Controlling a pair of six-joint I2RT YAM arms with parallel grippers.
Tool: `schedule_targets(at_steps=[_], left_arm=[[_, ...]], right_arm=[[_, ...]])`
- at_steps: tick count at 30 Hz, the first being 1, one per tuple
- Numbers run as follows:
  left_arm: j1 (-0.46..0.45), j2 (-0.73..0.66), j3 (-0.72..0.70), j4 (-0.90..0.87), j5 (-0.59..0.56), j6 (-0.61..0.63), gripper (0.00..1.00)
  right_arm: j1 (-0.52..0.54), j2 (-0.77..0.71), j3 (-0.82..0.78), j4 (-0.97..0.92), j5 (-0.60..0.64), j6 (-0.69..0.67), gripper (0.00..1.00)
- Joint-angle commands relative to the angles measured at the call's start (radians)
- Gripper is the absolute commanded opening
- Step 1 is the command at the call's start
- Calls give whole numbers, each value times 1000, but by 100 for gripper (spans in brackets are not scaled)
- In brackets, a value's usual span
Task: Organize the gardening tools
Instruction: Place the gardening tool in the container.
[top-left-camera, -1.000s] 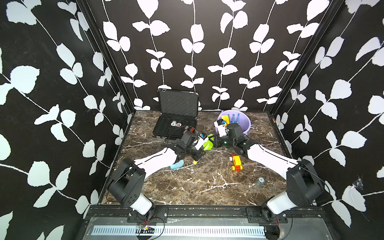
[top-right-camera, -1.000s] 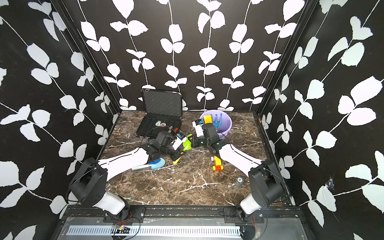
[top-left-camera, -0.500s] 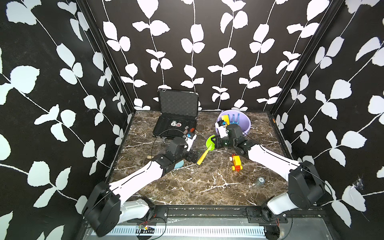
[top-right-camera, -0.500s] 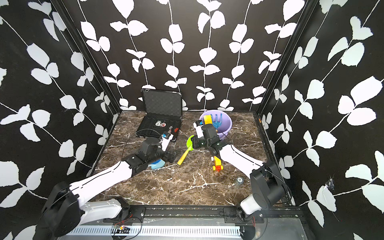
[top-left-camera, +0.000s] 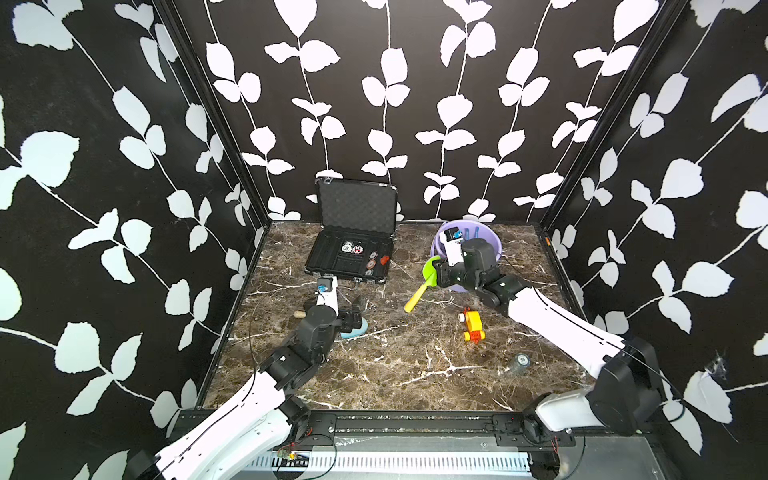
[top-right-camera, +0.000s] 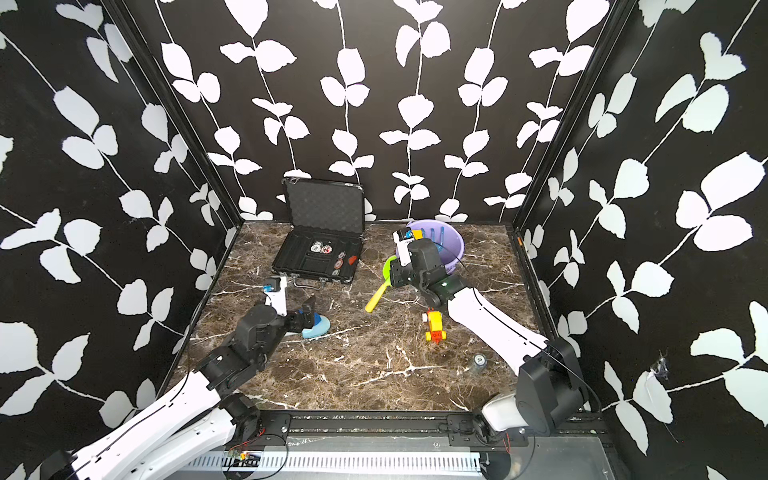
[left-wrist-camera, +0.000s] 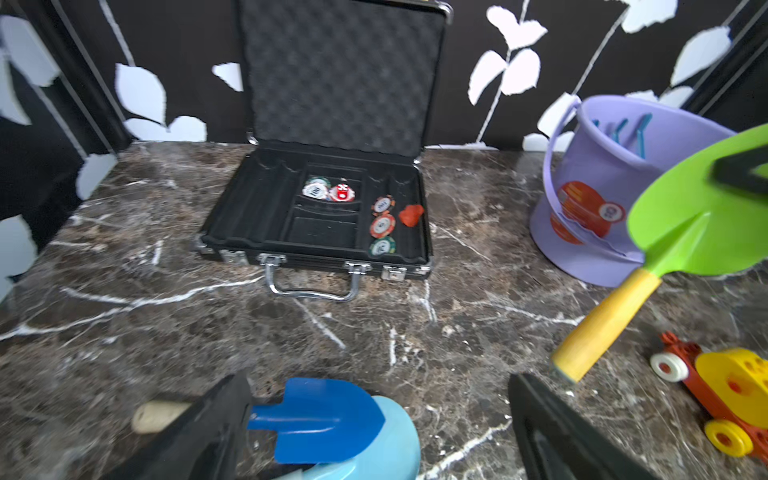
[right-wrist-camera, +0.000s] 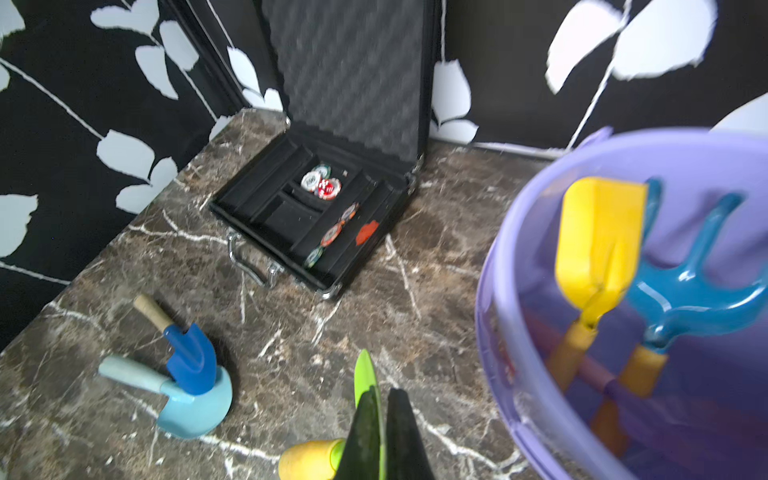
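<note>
The right end effector (right-wrist-camera: 382, 395) is clamped on the blade of the green shovel (top-left-camera: 429, 271), just beside the purple bucket (right-wrist-camera: 511, 316). The bucket holds a yellow shovel (right-wrist-camera: 598, 237) and a blue fork (right-wrist-camera: 685, 282). The left end effector (left-wrist-camera: 376, 386) has its jaws wide apart. Between them, on the table (left-wrist-camera: 374, 311), the blue shovel (left-wrist-camera: 324, 424) lies on the light-blue shovel (left-wrist-camera: 395, 449).

Left hand (left-wrist-camera: 378, 382) raised, jaws spread wide; right hand (right-wrist-camera: 384, 395) raised (arm outstretched), jaws pinched together.

Lab booth: leaf-print walls (top-left-camera: 374, 104), marble tabletop (top-left-camera: 395, 374)
</note>
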Motion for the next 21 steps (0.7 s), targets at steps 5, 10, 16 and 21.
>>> schedule_targets(at_steps=[5,10,16,21], left_arm=[[-2,-128,-48,-110,-143,-54,99],[-2,-195,-72,-147,-178,-62,99],[-2,-245,-75,-196,-203,-53,99],[-2,-266,-71,-223,-218,-39,99]], right_arm=[[5,-38,153,-30,154,-72,0],[-4,-31,256,-33,248,-125,0],[-48,9,334,0,341,-171,0],[-99,49,382,1,358,-174,0]])
